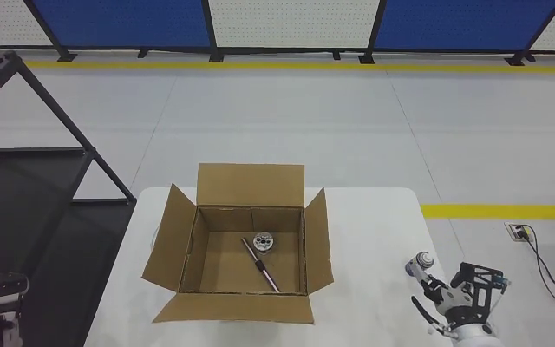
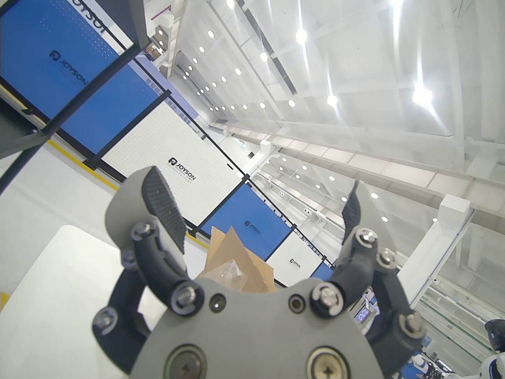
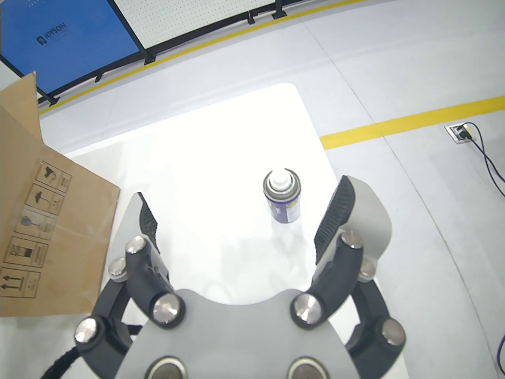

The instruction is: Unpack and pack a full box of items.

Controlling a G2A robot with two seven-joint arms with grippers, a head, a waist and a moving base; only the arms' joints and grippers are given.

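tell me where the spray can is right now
In the top view the spray can stands upright on the white table near its right edge, right of the open cardboard box, just ahead of the open right tool, untouched.

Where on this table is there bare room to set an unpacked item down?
Bare table lies between the box and the spray can, and beyond the can toward the far corner. It is tighter beside the can, where the open right gripper hovers.

The cardboard box (image 1: 251, 184) sits with all four flaps spread open. Inside it, a thin rod (image 1: 260, 265) lies diagonally just beside a small round metal part (image 1: 264, 242). A blue spray can (image 3: 282, 199) stands upright, well apart from the box.
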